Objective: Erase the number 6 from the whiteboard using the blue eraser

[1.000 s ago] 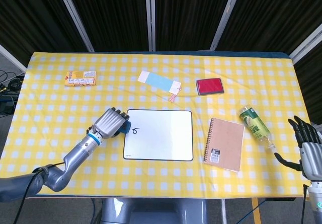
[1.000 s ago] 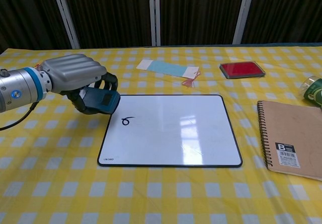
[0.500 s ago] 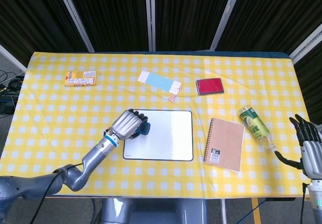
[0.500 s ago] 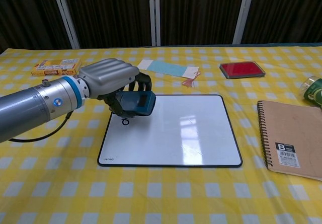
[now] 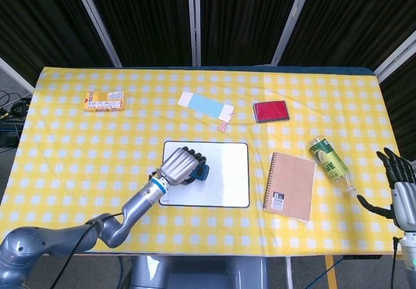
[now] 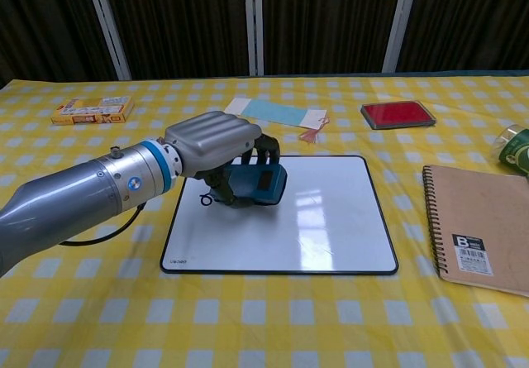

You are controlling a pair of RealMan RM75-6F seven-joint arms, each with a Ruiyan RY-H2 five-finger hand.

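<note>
The left robot hand, gripping the blue eraser, had slid rightward across the whiteboard; part of the number 6 remained behind it, so another pass seemed needed

Whiteboard at frame centre; notebook right of it; box upper left; bottle far right.

Notebook – bottle – red pad – yellow box.
</note>
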